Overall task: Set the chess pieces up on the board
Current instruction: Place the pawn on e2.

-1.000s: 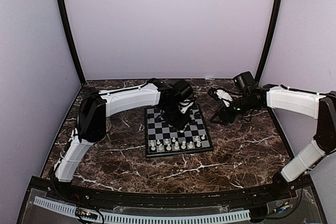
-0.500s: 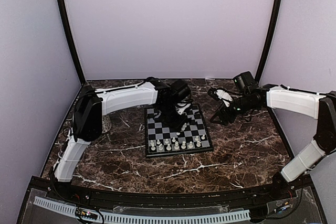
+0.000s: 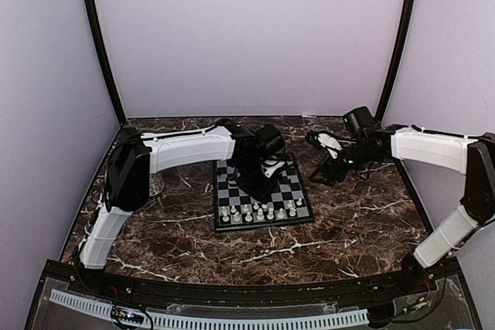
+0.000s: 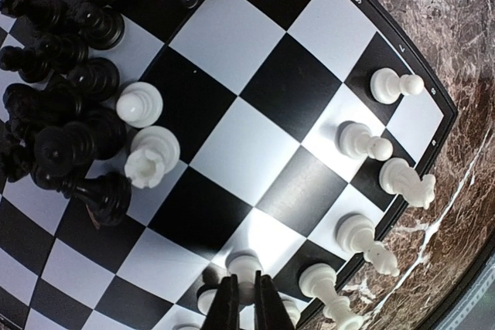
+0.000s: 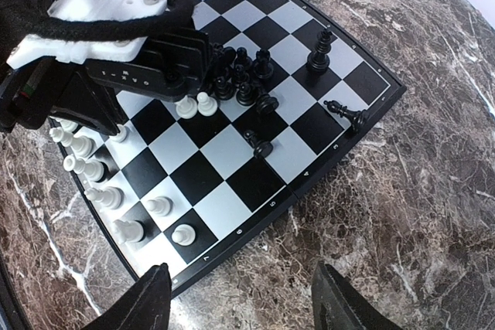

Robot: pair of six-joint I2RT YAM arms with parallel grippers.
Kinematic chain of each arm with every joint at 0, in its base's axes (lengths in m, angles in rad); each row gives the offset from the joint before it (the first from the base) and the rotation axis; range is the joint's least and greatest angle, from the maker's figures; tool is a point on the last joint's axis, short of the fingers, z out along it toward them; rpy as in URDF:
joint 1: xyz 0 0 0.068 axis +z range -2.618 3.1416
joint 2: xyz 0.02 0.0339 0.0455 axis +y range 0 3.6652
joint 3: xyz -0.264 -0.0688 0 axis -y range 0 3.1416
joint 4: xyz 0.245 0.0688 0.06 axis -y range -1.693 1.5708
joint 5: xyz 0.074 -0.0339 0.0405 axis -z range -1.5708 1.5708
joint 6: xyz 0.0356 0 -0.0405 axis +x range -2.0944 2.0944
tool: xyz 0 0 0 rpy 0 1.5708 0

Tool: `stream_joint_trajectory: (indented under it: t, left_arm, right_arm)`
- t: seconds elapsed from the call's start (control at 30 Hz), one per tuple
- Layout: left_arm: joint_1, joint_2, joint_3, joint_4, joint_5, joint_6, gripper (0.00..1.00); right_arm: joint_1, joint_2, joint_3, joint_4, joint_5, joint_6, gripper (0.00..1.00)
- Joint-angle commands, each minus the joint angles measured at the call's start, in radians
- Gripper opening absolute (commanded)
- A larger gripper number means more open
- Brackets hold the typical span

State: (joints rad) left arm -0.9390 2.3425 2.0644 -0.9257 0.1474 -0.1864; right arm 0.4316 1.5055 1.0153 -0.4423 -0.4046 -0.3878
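The board point(image 3: 298, 192) lies mid-table. White chess pieces point(image 3: 259, 212) stand in rows along its near edge. In the left wrist view they line the border point(image 4: 402, 179), and black pieces point(image 4: 66, 117) crowd together at the left, with two white ones point(image 4: 147, 152) beside them. My left gripper point(image 3: 266, 184) is over the board, shut on a white pawn point(image 4: 246, 267) standing at a white square by the white rows. My right gripper point(image 3: 319, 175) hangs open and empty over bare tabletop just off the board's right edge point(image 5: 255, 206). A few black pieces point(image 5: 259, 146) stand or lie apart.
The dark marble tabletop point(image 3: 363, 214) surrounds the board. Pale walls with black corner posts point(image 3: 104, 52) close it in on three sides. A pale round object point(image 3: 158, 184) shows partly behind the left arm. The left arm's wrist point(image 5: 116, 36) covers the board's far-left part in the right wrist view.
My left gripper has shifted a little toward the near white rows, and its upper arm has swung left. The right arm has barely moved.
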Motion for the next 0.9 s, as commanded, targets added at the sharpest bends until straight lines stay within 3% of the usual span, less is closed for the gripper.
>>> stream_joint_trajectory:
  t: [0.0,0.87]
  left_arm:
    - [-0.006,-0.068,-0.026,-0.018,0.019,0.016,0.01]
    - [-0.008,-0.068,-0.031,0.020,0.037,-0.002,0.09]
  right_arm:
    - [-0.005,0.012,0.019,0.001,-0.011,-0.005,0.63]
    - [-0.005,0.011,0.013,0.004,-0.010,-0.007,0.63]
